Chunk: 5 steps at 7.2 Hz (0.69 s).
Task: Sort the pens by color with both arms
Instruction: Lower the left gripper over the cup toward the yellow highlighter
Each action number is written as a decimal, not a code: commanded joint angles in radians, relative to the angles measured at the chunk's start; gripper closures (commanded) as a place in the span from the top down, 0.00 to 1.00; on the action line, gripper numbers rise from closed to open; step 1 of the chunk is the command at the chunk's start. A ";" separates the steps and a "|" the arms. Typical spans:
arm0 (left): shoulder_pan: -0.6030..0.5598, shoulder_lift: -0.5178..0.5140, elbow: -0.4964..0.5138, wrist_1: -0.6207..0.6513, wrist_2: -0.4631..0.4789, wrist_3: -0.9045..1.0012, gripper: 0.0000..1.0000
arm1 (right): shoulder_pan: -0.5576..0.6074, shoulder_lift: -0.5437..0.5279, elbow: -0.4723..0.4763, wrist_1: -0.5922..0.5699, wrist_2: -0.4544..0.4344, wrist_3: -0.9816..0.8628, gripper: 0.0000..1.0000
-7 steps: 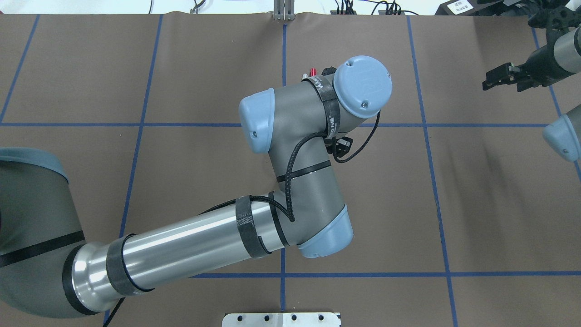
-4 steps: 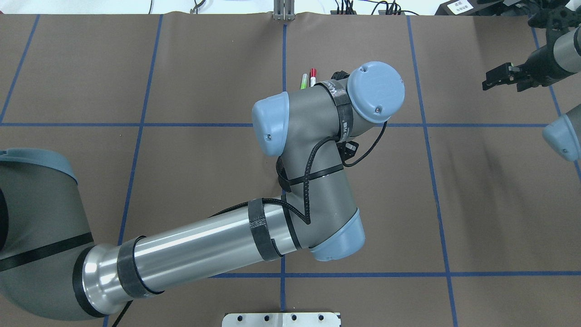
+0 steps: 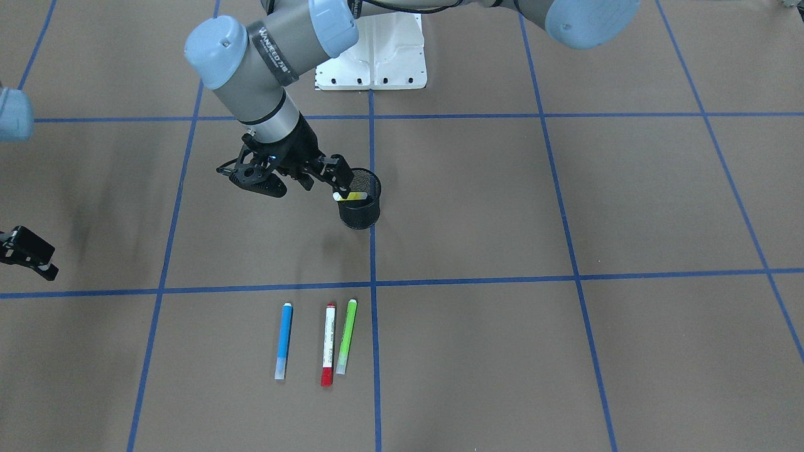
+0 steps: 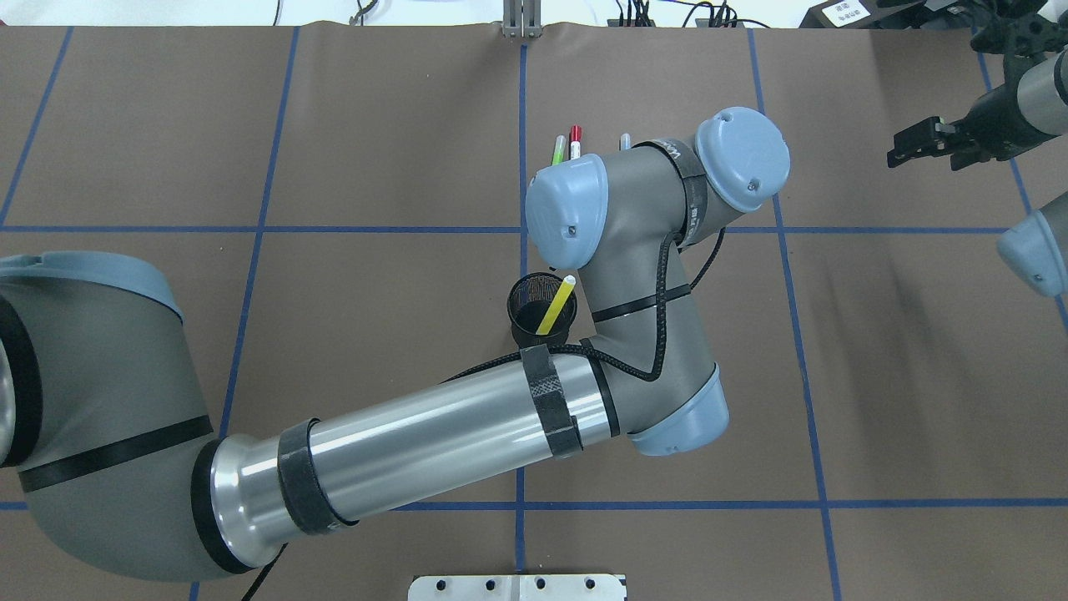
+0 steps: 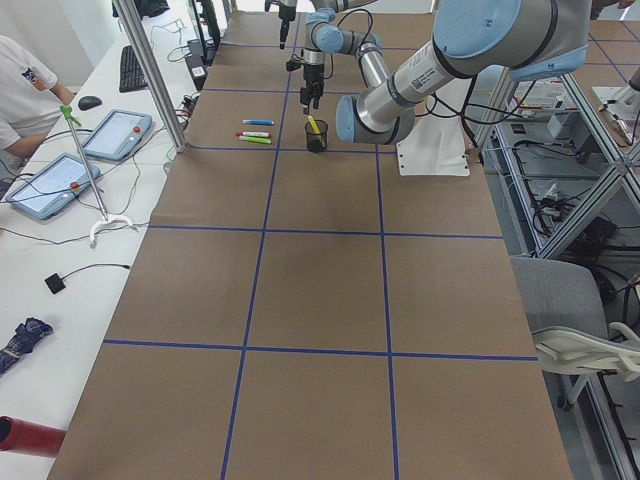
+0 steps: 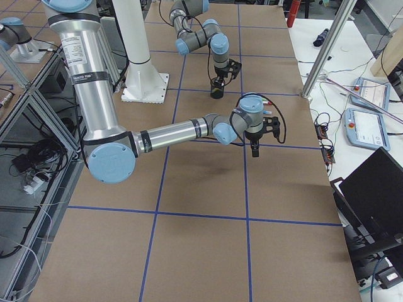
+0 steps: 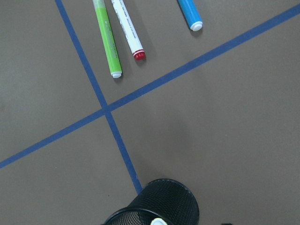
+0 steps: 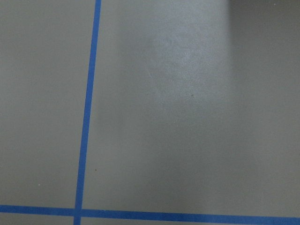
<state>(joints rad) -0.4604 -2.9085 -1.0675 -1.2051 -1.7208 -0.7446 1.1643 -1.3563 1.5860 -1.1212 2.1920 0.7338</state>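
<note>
step in hand, as i read it: pick-up of the slim yellow marker pen (image 4: pixel 555 306). it stands leaning inside the black mesh cup (image 3: pixel 359 216), top end over the rim. the left gripper (image 3: pixel 326 182) hangs just above the cup, fingers apart w/ nothing between them. one finger is close by the pen top, can't tell if touching. so yellow is still to be taken out of the cup.

three pens lie in a row on the brown table mat (image 3: pixel 565 207), on the operators' side of the cup: blue marker pen (image 3: pixel 284 339), white-barrelled pen w/ red cap (image 3: pixel 328 345), light green marker pen (image 3: pixel 346 336). the last two are just beside each other, blue a bit apart.

the right gripper (image 4: pixel 922 142) is well off to the robot's right w/ nothing in it. it's fully open.

next, prob: left gripper moves in and closes on the yellow pen. red & green sit tight together, so picking either needs a narrow pinch across the barrel.
</note>
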 commanded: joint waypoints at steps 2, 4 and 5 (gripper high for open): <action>-0.020 0.000 0.017 0.015 -0.077 0.025 0.79 | 0.000 0.000 -0.003 0.001 0.000 0.001 1.00; -0.035 0.005 0.018 0.003 -0.099 0.040 0.78 | -0.002 0.002 -0.003 0.001 -0.001 0.003 1.00; -0.044 0.005 0.020 -0.001 -0.099 0.054 0.78 | 0.000 0.002 -0.003 0.001 0.000 0.003 1.00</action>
<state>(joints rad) -0.4936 -2.9051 -1.0498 -1.1995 -1.8165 -0.7050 1.1636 -1.3550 1.5831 -1.1199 2.1914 0.7361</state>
